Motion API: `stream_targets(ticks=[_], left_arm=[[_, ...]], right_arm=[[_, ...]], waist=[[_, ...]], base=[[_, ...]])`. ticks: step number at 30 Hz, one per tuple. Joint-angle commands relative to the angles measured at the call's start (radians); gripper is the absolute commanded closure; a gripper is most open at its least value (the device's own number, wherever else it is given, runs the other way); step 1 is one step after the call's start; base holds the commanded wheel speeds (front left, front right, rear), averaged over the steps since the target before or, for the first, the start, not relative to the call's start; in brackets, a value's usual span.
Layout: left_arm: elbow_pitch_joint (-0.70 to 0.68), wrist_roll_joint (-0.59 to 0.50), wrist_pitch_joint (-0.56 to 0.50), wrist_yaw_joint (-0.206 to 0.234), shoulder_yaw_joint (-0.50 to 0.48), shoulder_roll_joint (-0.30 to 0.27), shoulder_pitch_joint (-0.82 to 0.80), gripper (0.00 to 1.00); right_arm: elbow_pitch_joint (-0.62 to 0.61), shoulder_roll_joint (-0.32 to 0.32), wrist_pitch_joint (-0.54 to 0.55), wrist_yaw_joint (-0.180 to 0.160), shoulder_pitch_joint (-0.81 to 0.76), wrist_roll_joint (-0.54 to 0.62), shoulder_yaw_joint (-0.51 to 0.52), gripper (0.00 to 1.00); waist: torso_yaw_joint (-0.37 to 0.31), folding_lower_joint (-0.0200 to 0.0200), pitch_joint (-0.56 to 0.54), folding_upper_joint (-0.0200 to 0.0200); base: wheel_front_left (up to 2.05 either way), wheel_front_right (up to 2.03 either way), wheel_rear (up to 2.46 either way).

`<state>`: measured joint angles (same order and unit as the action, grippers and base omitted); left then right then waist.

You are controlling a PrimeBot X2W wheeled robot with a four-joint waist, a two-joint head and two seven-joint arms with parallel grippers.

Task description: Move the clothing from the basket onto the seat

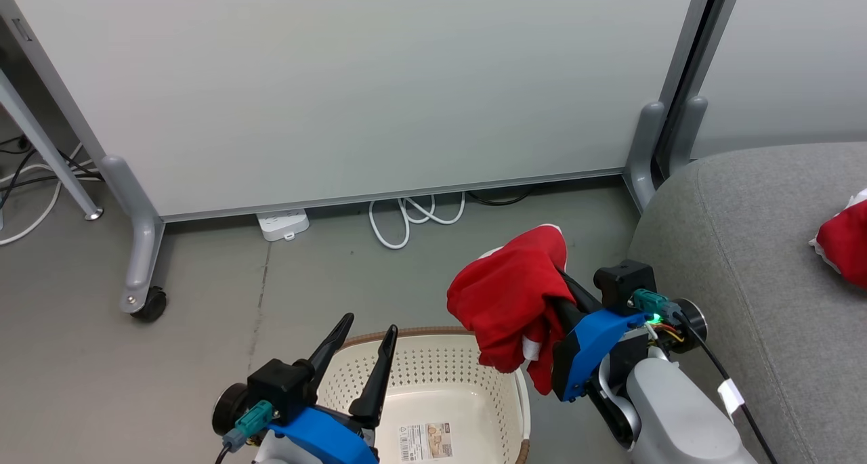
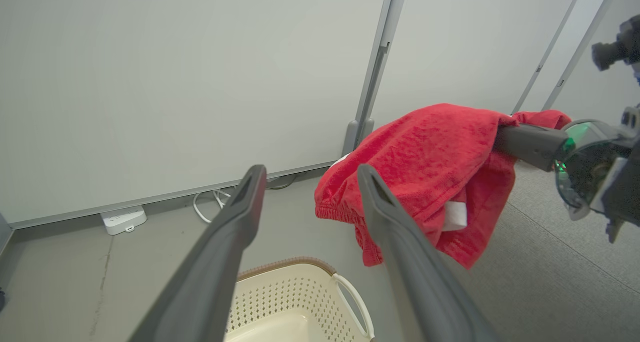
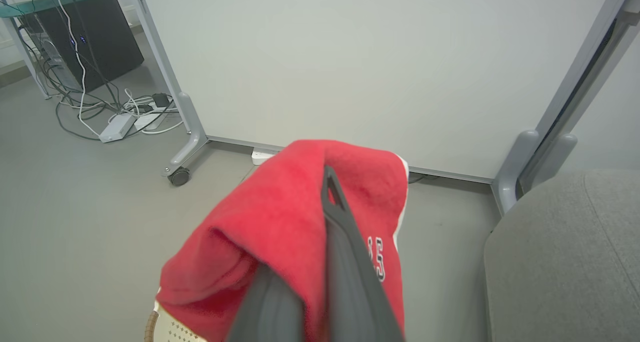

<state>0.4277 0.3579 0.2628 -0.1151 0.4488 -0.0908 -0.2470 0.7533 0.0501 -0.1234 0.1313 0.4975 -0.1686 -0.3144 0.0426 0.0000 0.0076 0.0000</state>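
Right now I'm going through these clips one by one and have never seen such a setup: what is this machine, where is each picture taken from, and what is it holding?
This is a wheeled robot with two arms, each ending in a two-fingered gripper. One picture looks down from its head; the other two come from cameras on its wrists, looking along the fingers. The right gripper is shut on a red garment, held up in the air near the white basket. The left gripper is open, holding nothing, by the basket. A second red garment already lies on the grey seat at the right.
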Motion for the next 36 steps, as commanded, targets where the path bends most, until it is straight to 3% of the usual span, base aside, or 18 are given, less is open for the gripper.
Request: stream_targets(ticks=[1,17,36], left_arm=[[0.004,-0.009,0.003,-0.004,-0.013,0.000,0.010,0.00],[0.004,-0.038,0.003,-0.016,-0.049,0.025,0.015,0.00],[-0.013,-0.040,0.003,-0.017,-0.039,0.021,-0.024,0.00]], right_arm=[[-0.009,0.000,0.003,-0.001,-0.009,-0.002,0.003,1.00],[-0.028,0.001,0.011,-0.001,0.001,-0.010,-0.006,1.00],[-0.020,0.000,-0.004,-0.001,0.028,-0.019,-0.021,1.00]], waist=[[0.000,0.0000,0.001,0.0000],[-0.044,0.0000,0.022,0.0000],[-0.361,0.0000,0.066,0.0000]], base=[[0.00,0.00,0.00],[0.00,0.00,0.00],[0.00,0.00,0.00]])
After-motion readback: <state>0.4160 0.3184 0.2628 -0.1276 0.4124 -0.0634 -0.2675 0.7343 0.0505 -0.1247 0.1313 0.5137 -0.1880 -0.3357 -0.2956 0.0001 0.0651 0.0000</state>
